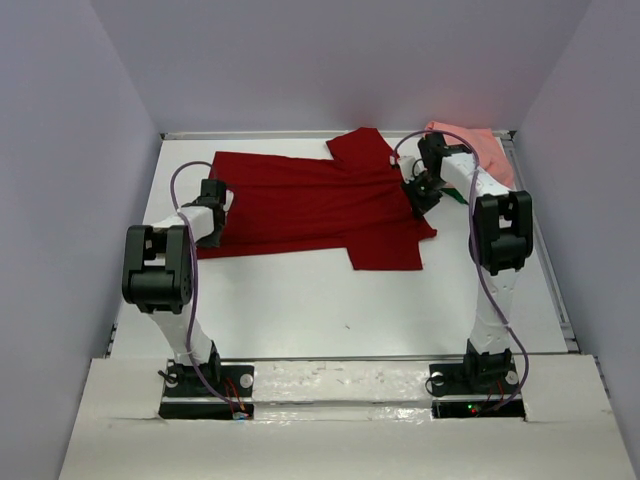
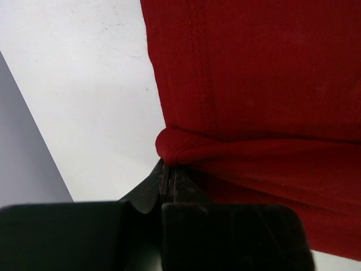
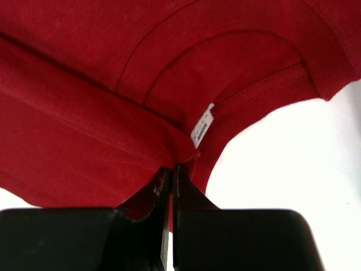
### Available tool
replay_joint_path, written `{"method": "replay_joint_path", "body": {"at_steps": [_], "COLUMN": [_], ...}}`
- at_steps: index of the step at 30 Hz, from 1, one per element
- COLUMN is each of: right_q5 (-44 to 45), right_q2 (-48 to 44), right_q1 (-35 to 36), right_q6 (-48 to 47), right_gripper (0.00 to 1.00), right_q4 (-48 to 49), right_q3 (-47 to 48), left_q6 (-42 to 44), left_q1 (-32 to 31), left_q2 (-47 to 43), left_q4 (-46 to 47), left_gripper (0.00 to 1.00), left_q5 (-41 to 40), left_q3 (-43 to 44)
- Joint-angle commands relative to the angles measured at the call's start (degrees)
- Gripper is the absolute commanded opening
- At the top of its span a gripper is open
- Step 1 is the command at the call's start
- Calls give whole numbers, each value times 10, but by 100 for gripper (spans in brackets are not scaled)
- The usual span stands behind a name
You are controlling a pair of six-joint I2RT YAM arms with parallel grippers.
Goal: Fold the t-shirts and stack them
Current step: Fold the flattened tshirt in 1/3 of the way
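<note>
dark red t-shirt (image 1: 320,205): lies spread out on the far half of the white table (image 1: 300,310). its bottom edge is to the left and its neck is to the right. one sleeve points far and one points near.
left gripper (image 2: 169,176): jaws are pressed together on a small fold of the dark red t-shirt at its left edge. the cloth puffs up just past the tips.
right gripper (image 3: 171,174): jaws pinch a fold of the same shirt, right beside the neck hole.
white tag (image 3: 202,125): sits inside the neck, just past the right gripper's tips.
pink t-shirt (image 1: 478,148): bunched up in the far right corner of the table, partly hidden behind the right arm.
green cloth (image 1: 456,197): a tiny bit peeks out next to the right arm. it is too small to tell more.
arms: both reach from the near edge toward the far side, one at each end of the red shirt.
</note>
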Motion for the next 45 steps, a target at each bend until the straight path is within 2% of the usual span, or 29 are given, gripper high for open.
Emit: {"method": "replay_joint_path", "body": {"at_steps": [1,7,9,10,12,13,14,15,16,19,20,23,26,32,37,45], "right_q5": [20,24,26,27,30,33,34,35,36,36,37,41,44,48,30,-45], "right_q2": [13,28,32,33,36,37,39,40,40,39,37,30,12,-30,-100,-157], "right_q1": [0,0,0,0,0,0,0,0,0,0,0,0,0,0,0,0], "right_q6": [-2,-2,-2,-2,-1,-2,-2,-3,-3,-3,-3,-1,-3,-4,-2,10], "right_gripper": [0,0,0,0,17,27,42,56,61,69,76,86,89,91,92,92], "right_q4": [12,12,13,12,12,12,12,12,12,12,12,11,4,-17,-46,-98], "right_q3": [37,53,58,60,65,66,67,68,68,68,68,67,69,80,88,98], "left_q6": [0,-1,-4,-4,-4,-3,-3,-4,-5,-4,-4,-4,-1,1,4,-8], "left_q1": [0,0,0,0,0,0,0,0,0,0,0,0,0,0,0,-7], "left_q2": [13,37,40,40,41,41,41,40,40,36,35,28,12,-46,-111,-156], "left_q4": [12,16,16,18,17,18,18,19,19,19,18,13,2,-39,-81,-119], "left_gripper": [0,0,14,26,40,50,58,74,79,91,96,99,99,99,99,99], "left_q5": [-37,-47,-52,-53,-55,-58,-59,-62,-64,-65,-67,-70,-74,-87,-91,-71], "left_q3": [28,43,48,49,52,52,53,53,53,52,53,53,58,80,102,112]}}
